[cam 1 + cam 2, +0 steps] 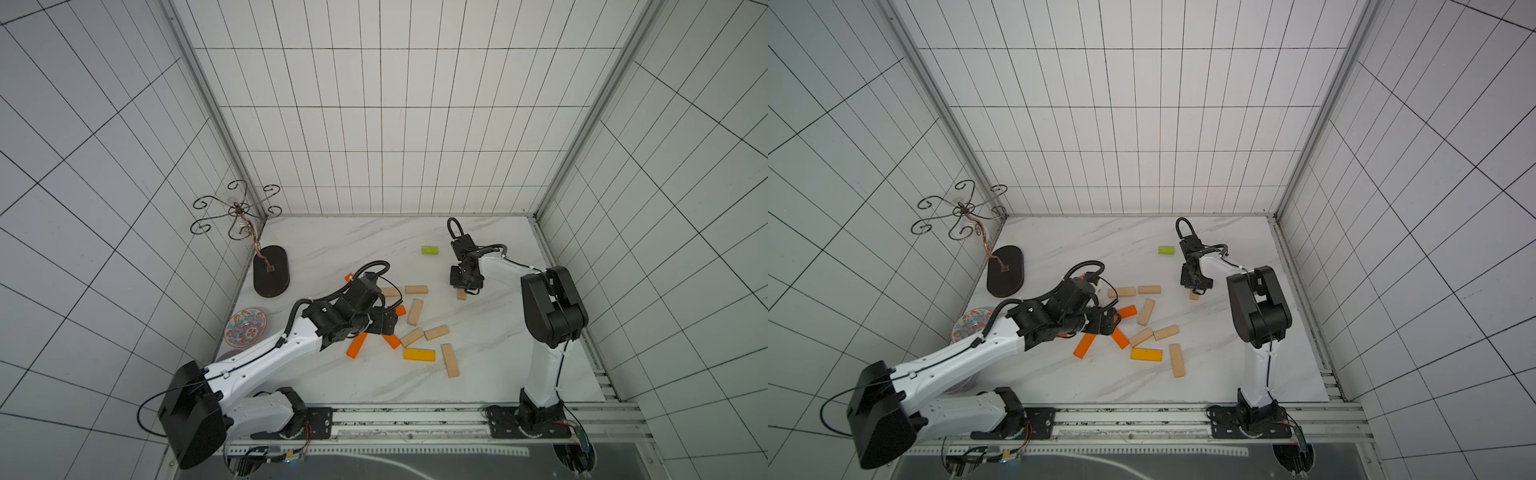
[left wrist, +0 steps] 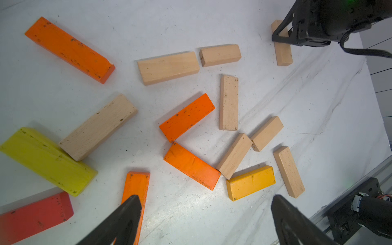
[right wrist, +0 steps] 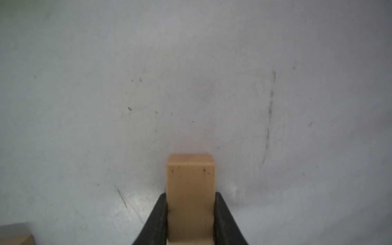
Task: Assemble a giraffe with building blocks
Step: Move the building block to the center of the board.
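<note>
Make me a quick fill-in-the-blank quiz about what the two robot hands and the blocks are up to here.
1. The right hand is shut on a pale wooden block, while the left hand is ____.
2. The lone block lying on its own, far from the pile, is ____ in colour.
3. Of the two hands, the patterned plate lies nearer the ____ one.
Missing words: open; green; left.
</note>
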